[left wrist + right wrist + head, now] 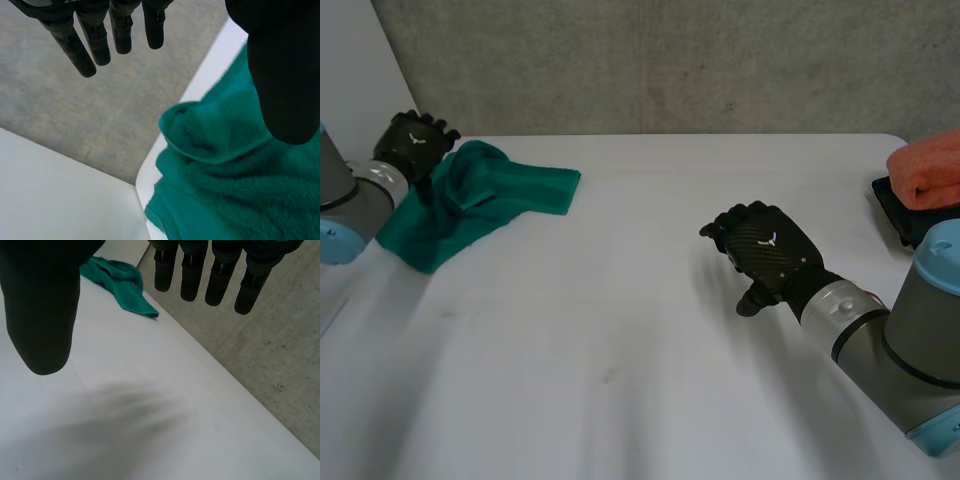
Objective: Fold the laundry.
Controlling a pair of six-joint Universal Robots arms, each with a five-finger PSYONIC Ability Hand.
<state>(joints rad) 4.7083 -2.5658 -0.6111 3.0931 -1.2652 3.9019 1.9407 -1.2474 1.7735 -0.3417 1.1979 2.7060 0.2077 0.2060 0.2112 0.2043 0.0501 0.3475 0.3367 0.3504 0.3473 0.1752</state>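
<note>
A white desk (620, 390) takes up the lower frame of the head view. Grey concrete (670, 60) runs across the top, and a flat black object (894, 208) sits at the right edge.

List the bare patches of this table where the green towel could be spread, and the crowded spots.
Free: the middle of the table, between the green towel and the right hand, and the whole near side. Crowded: far left corner, towel and left hand; far right edge, orange towel.
</note>
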